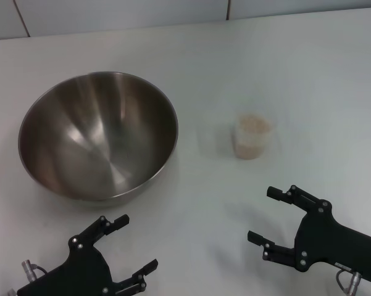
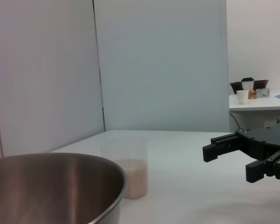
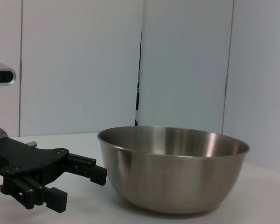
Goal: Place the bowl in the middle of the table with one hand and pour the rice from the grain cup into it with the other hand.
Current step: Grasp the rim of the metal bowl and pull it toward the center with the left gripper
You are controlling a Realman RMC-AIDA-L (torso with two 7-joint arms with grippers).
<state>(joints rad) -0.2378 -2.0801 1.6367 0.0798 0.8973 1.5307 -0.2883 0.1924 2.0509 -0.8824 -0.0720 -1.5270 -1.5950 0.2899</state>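
Bowl (image 1: 97, 135) and grain cup (image 1: 252, 137) stand upright, mouths upward, well apart.

- Your desk (image 1: 234, 74): plain white, no pattern.
- Your bowl (image 1: 97, 134): silver steel, brushed sheen with darker grey reflections inside.
- Your grain cup (image 1: 253, 137): clear, faintly milky plastic.
- Your rice (image 1: 254, 124): pale beige.
- Your left gripper (image 1: 131, 243) and right gripper (image 1: 266, 214): matte black fingers with small silver screws.
- Your wall panels (image 2: 158, 65): pale grey-blue, dark seams.
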